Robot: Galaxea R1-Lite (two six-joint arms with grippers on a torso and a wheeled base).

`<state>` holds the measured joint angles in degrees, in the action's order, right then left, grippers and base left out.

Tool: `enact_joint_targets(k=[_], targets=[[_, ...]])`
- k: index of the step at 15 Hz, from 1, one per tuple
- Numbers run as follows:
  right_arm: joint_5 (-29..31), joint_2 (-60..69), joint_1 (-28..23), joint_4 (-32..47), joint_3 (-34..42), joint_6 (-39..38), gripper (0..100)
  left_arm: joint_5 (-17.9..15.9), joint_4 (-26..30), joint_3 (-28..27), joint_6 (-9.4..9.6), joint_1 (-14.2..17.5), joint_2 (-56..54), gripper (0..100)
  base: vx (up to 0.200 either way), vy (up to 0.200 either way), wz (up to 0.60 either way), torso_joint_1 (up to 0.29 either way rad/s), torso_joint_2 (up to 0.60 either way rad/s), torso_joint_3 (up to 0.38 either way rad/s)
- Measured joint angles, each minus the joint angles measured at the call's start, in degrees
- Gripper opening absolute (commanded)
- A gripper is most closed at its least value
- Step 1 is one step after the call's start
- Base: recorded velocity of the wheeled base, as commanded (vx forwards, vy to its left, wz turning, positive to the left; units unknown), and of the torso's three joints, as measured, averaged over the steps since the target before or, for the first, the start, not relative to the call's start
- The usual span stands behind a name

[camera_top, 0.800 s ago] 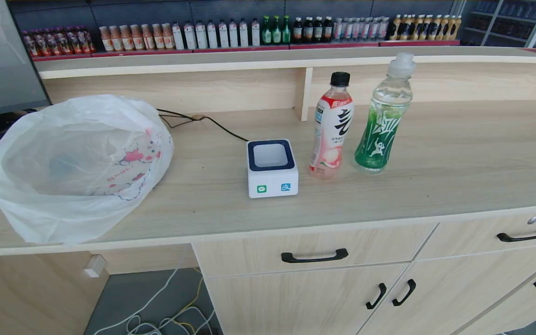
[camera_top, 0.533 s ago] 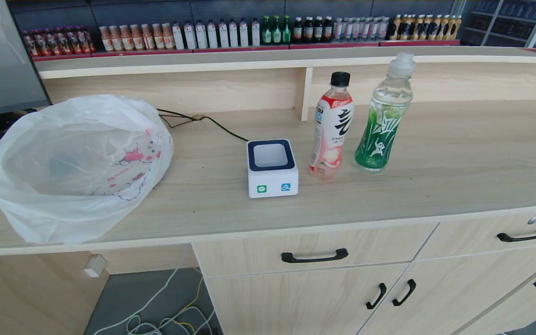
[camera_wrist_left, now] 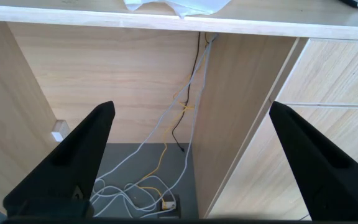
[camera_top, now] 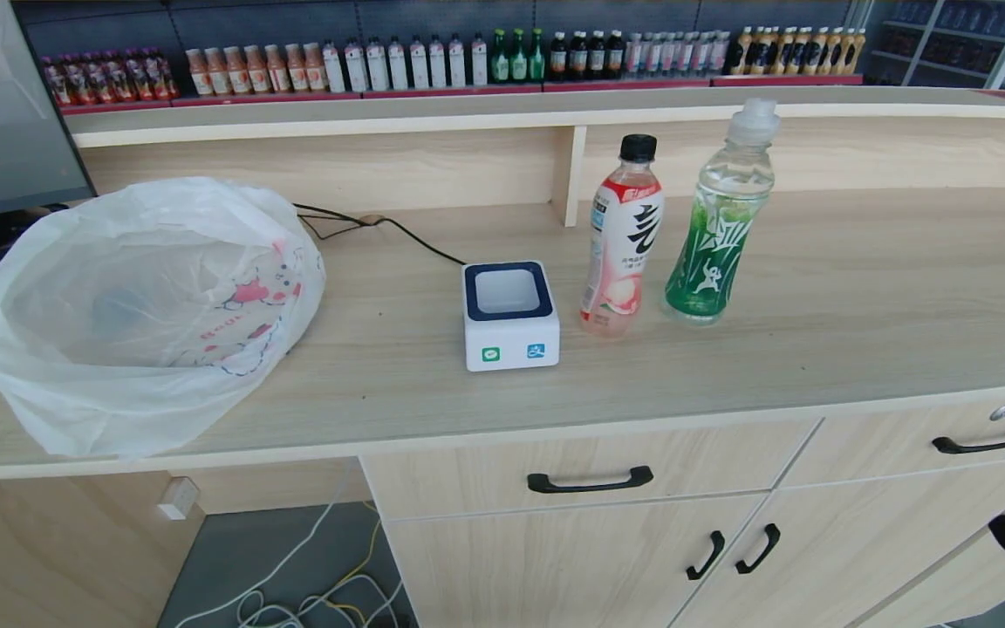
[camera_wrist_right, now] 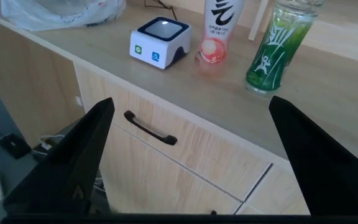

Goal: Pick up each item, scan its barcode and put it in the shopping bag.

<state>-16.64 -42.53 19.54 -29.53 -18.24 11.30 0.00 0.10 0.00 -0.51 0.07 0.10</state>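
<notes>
On the counter (camera_top: 860, 288): shopping bag (camera_top: 136, 305) at left, mouth gaping; barcode scanner (camera_top: 509, 316) mid-counter; pink-label bottle (camera_top: 623, 240) just beside it, green-label bottle (camera_top: 721, 218) next along, both upright, not touching; left gripper (camera_wrist_left: 191, 109) spread wide, empty, raised above counter height, facing cables (camera_wrist_left: 135, 186) under counter; right gripper (camera_wrist_right: 191, 102) spread wide, empty, facing drawer front (camera_wrist_right: 216, 168)
</notes>
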Motion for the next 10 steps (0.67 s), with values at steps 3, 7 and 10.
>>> enact_joint_targets(k=[3, 7, 10], targets=[[0.0, -7.6, 1.0, -10.1, -0.3, -1.4, 100, 0.0, 0.0, 0.0, 0.02, 0.0, 0.0, 100, 0.000, 0.000, 0.00, 0.000, 0.00, 0.000], [2.0, -15.2, 1.6, -12.6, -5.7, -5.4, 100, 0.0, 0.0, 0.0, 0.02, 0.0, 0.0, 100, 0.000, 0.000, 0.00, 0.000, 0.00, 0.000], [5.5, -18.8, 5.0, -12.6, -9.1, -7.2, 100, 0.0, 0.0, 0.0, 0.02, 0.0, 0.0, 100, 0.000, 0.000, 0.00, 0.000, 0.00, 0.000]])
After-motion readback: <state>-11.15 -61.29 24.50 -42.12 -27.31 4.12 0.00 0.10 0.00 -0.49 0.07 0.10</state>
